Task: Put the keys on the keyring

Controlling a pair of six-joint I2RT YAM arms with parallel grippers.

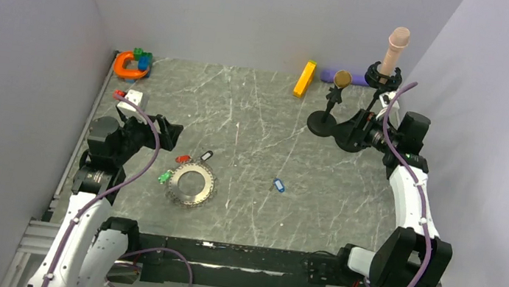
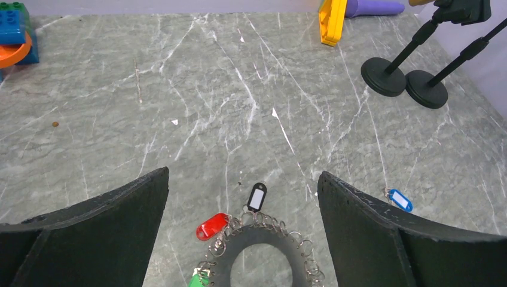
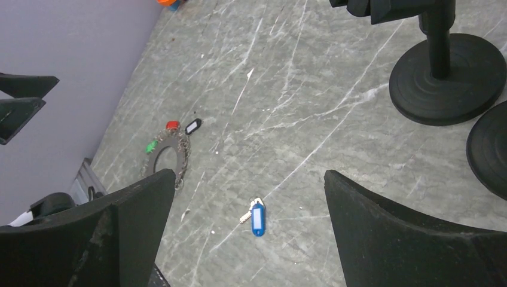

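Note:
The keyring [image 1: 191,184] lies flat on the table at front left, its outer edge lined with small wire loops. A red key [image 1: 182,158], a dark/white key [image 1: 205,156] and a green key [image 1: 165,176] lie against its far-left edge; I cannot tell if they are hooked on. A blue key [image 1: 278,184] lies alone to the right. My left gripper [image 2: 243,173] is open and empty above the keyring [image 2: 257,237]. My right gripper [image 3: 249,174] is open and empty, high up by the black stands.
An orange horseshoe toy [image 1: 130,63] with blocks sits at the back left. A yellow bar [image 1: 305,78] and a purple object [image 1: 331,75] lie at the back. Black stands [image 1: 325,123] rise at the back right, close to my right gripper [image 1: 348,132].

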